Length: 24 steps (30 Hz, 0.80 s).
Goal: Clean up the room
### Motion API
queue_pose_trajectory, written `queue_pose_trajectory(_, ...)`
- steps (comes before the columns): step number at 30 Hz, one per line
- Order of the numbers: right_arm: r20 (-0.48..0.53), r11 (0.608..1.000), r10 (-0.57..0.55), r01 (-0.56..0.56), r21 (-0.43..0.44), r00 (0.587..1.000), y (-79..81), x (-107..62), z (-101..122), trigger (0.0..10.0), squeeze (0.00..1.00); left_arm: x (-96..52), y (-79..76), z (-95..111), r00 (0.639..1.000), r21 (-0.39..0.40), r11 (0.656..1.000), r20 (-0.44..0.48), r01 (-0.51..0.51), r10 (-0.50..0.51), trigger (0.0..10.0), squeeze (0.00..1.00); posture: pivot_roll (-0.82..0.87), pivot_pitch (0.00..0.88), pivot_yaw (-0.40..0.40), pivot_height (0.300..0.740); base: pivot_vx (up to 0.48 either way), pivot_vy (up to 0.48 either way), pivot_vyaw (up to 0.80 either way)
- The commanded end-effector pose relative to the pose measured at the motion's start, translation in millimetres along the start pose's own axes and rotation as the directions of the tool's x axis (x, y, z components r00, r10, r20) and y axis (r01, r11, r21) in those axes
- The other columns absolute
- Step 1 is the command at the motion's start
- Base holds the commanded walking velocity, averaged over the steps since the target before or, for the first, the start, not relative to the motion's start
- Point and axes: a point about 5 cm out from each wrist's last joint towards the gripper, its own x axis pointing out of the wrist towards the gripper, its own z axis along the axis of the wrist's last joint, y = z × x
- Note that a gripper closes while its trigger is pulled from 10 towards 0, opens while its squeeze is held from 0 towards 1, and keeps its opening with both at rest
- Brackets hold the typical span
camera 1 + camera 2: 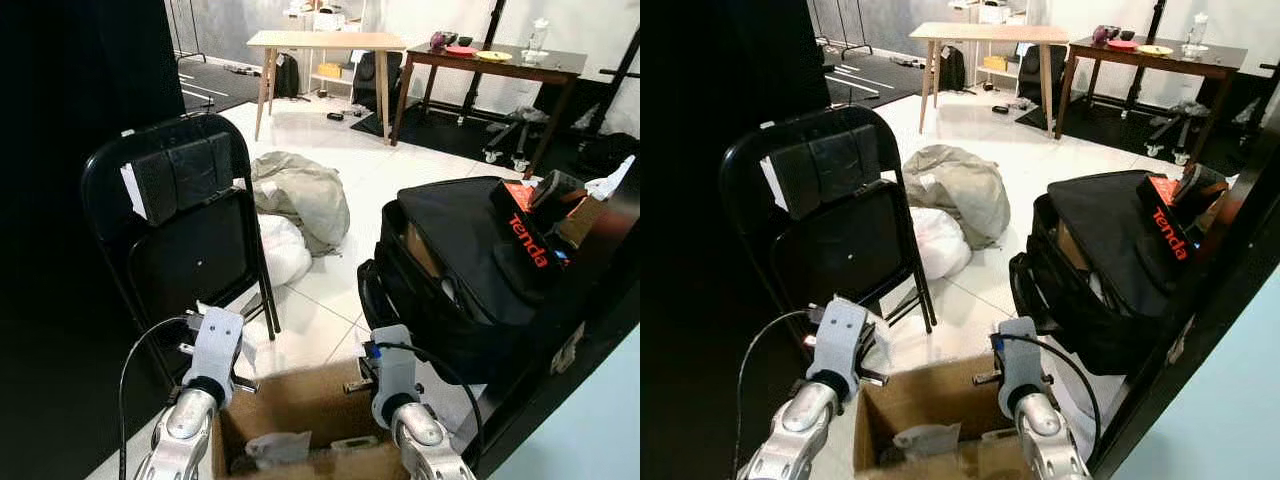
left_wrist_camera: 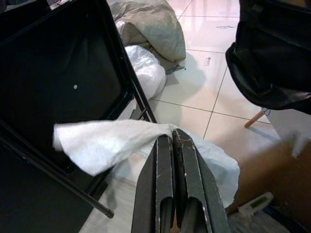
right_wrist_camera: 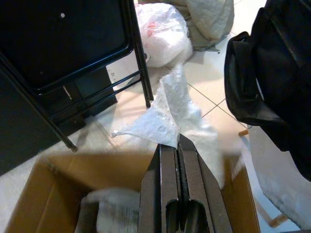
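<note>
A cardboard box (image 1: pixel 300 400) stands open on the floor just below me, with crumpled white wrapping (image 3: pixel 112 208) inside. My left gripper (image 2: pixel 172 137) hangs at the box's left edge, shut on a white plastic sheet (image 2: pixel 107 145) that droops toward the chair. My right gripper (image 3: pixel 178 141) is over the box's right side, shut on a piece of white bubble wrap (image 3: pixel 170 109) that sticks out past its tips. On the tiles ahead lie a white plastic bag (image 1: pixel 285 250) and a grey-beige cloth heap (image 1: pixel 300 190).
A black folding chair (image 1: pixel 180 220) stands close on the left. An open black bag (image 1: pixel 470 270) with a Tenda box on it sits on the right. Far back are a wooden table (image 1: pixel 325 40) and a dark table (image 1: pixel 490 62) with dishes.
</note>
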Motion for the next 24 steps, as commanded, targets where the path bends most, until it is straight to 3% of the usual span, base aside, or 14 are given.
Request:
queue_pose_trajectory(1, -0.031, 1.000, -0.002, 0.002, -0.002, 1.000, -0.2, -2.6, -8, 10.0, 0.00, -1.9, -1.4, -5, 1.000, -0.004, 1.000, -0.021, 0.013, -0.014, 10.0, 0.00, 0.02, 0.029, -0.018, 0.740, 0.000, 0.000, 0.00)
queue_pose_trajectory(12, -0.048, 1.000, 0.014, -0.014, -0.003, 0.999, 1.1, -2.9, -10, 10.0, 0.00, -2.7, -0.7, -5, 1.000, 0.007, 1.000, -0.018, 0.017, -0.017, 10.0, 0.00, 0.02, 0.024, -0.019, 0.740, 0.000, 0.000, 0.00)
queue_pose_trajectory(14, -0.073, 1.000, 0.022, -0.023, -0.010, 0.997, 1.5, -3.2, -13, 10.0, 0.00, -2.9, -0.8, -6, 1.000, 0.010, 1.000, -0.021, 0.018, -0.018, 10.0, 0.00, 0.02, 0.023, -0.018, 0.740, 0.000, 0.000, 0.00)
queue_pose_trajectory(16, -0.167, 0.997, 0.056, -0.065, -0.044, 0.984, 2.2, -6.1, -27, 10.0, 0.00, -4.0, -3.7, -11, 0.998, 0.023, 0.999, -0.048, 0.042, -0.041, 10.0, 0.00, 0.02, 0.026, -0.016, 0.740, 0.000, 0.000, 0.00)
queue_pose_trajectory(24, -0.241, 0.990, 0.097, -0.119, -0.077, 0.966, 1.6, -11.4, -38, 10.0, 0.00, -8.1, -8.0, -22, 0.989, 0.035, 0.994, -0.111, 0.099, -0.095, 10.0, 0.00, 0.01, 0.036, -0.011, 0.740, 0.000, 0.000, 0.00)
